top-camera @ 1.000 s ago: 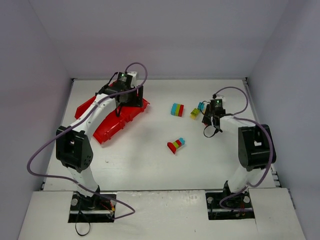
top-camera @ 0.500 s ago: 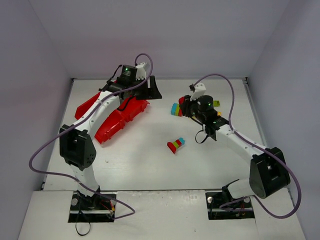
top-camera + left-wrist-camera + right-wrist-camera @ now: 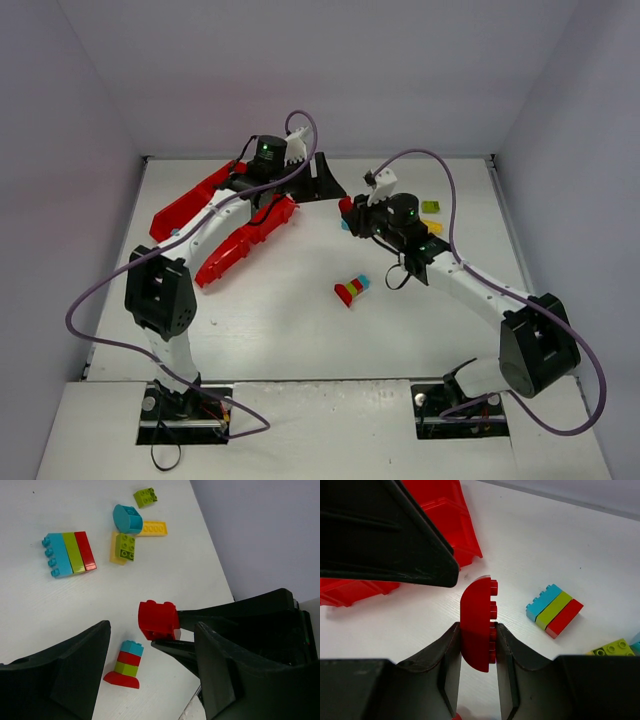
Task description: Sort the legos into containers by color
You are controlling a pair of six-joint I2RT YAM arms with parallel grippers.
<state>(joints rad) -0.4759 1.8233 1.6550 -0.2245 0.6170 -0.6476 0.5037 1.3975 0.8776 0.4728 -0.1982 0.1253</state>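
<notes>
Lab: plain-walled robot enclosure (image 3: 320,80)

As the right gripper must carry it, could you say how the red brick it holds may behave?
The red brick looks rigid and smooth, so it may slip from the right gripper under a light pinch. Its curved edge suggests it could rock when released.

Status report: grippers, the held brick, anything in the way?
Right gripper shut on red brick. Left gripper open, empty. It stands between brick and red tray.
</notes>
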